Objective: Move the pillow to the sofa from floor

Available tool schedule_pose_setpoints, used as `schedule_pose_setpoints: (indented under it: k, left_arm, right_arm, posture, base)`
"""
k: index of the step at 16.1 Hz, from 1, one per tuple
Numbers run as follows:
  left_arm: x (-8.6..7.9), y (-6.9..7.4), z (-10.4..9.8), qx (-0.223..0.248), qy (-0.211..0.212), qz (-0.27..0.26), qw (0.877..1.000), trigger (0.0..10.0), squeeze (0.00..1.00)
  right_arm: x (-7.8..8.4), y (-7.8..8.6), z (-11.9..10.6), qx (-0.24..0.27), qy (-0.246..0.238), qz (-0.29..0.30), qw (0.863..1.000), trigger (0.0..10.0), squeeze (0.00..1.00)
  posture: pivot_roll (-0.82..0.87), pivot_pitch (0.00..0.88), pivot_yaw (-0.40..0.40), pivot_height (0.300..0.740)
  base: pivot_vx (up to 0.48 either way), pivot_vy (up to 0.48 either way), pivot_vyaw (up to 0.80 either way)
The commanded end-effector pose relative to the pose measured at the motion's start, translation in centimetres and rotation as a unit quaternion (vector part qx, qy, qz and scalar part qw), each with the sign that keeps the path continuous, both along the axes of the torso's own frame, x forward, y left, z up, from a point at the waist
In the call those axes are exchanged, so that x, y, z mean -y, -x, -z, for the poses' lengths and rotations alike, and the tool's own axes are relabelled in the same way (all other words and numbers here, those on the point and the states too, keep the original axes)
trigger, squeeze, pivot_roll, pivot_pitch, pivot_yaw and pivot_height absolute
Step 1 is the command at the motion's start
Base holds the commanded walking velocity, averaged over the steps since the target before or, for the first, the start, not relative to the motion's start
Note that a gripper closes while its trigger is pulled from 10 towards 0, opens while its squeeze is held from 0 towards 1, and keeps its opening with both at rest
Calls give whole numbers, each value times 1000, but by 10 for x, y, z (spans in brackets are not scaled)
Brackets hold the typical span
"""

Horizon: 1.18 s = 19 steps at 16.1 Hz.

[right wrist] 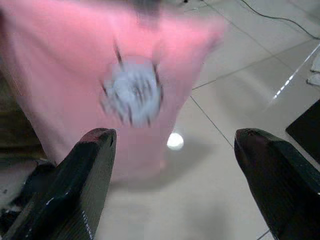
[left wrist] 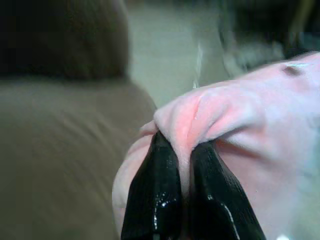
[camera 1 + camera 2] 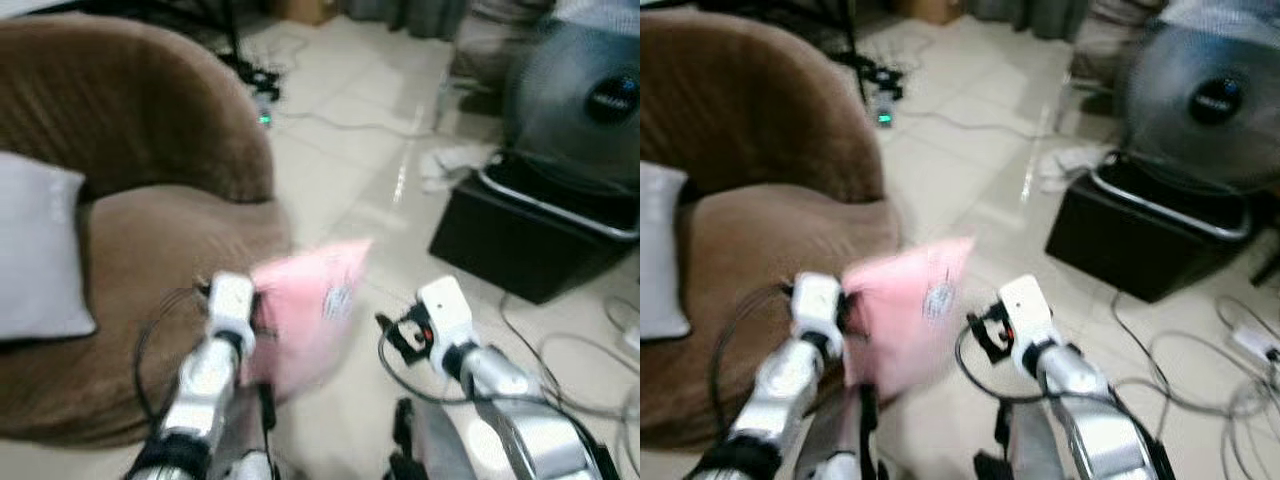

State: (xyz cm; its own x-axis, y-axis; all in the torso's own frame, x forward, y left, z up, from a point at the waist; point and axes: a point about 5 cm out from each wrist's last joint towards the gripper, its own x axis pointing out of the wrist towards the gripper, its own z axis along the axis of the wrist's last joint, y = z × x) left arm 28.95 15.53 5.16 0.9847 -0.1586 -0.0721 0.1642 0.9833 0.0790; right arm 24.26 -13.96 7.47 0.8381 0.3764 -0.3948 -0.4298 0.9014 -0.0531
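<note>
A pink pillow (image 3: 310,310) with a grey round print hangs off the floor, just beside the front edge of the brown sofa (image 3: 150,260). My left gripper (image 2: 186,165) is shut on a pinched fold of the pillow (image 2: 240,130). In the right wrist view the pillow (image 1: 110,80) hangs blurred ahead of my right gripper (image 1: 175,145), which stands open with nothing between its fingers. The right arm's white wrist (image 3: 445,310) sits to the right of the pillow, a short gap away.
A grey cushion (image 3: 35,250) rests on the sofa's left side. A black box (image 3: 530,245) with a large fan (image 3: 585,100) on it stands at the right. Cables (image 3: 580,370) trail over the tiled floor, and a power strip (image 3: 262,100) lies behind the sofa.
</note>
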Motion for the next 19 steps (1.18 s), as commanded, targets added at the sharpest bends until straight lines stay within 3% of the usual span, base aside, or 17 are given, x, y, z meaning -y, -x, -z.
schedule_pose_setpoints:
  k: [1, 3, 5, 7, 8, 9, 10, 12, 16, 19]
  left_arm:
    - [-3, -4, -36, 74, 9, -15, 997, 0, 0]
    - [-1, 3, -89, 142, 11, -18, 990, 0, 0]
    - [9, -6, -122, 167, 20, -2, 986, 0, 0]
    - [11, -15, -142, 187, 24, 3, 982, 0, 0]
    - [11, -20, -155, 191, 33, -5, 981, 902, 0]
    - [11, -23, -161, 194, 38, -8, 980, 4706, 0]
    - [11, -23, -166, 196, 41, -9, 980, 10000, 0]
    - [-5, -20, -146, 139, 31, -31, 989, 10000, 0]
    - [-9, -12, -118, 100, 1, -46, 994, 10000, 0]
    - [-9, -9, -112, 90, -18, -44, 995, 10000, 0]
  right_arm:
    - [6, 1, -4, 14, -9, 30, 999, 10000, 0]
    - [20, -4, -15, 46, -39, 92, 994, 10000, 0]
    - [28, -13, -25, 71, -41, 129, 988, 10000, 0]
    - [19, -19, -35, 86, -58, 128, 986, 10000, 0]
    - [12, -25, -44, 102, -66, 119, 985, 10000, 0]
    - [11, -30, -46, 106, -70, 119, 985, 10000, 0]
    - [10, -34, -49, 111, -73, 120, 984, 10000, 0]
    - [0, -57, -58, 126, -83, 119, 981, 10000, 0]
    - [-15, -74, -65, 134, -91, 92, 982, 10000, 0]
    - [-18, -83, -68, 144, -82, 70, 984, 10000, 0]
  posture:
    - [76, 0, 36, 585]
    - [66, 0, 82, 595]
    - [26, 0, 74, 615]
    - [-6, 0, 93, 630]
    - [-18, 0, 88, 640]
    - [-12, 0, 86, 645]
    - [-9, 0, 86, 650]
    - [-2, 0, 68, 675]
    - [23, 0, 46, 715]
    - [41, 0, 30, 740]
  base:
    - [0, 0, 0]
    - [0, 0, 0]
    - [0, 0, 0]
    - [0, 0, 0]
    - [0, 0, 0]
    - [0, 0, 0]
    - [0, 0, 0]
    - [0, 0, 0]
    - [0, 0, 0]
    - [0, 0, 0]
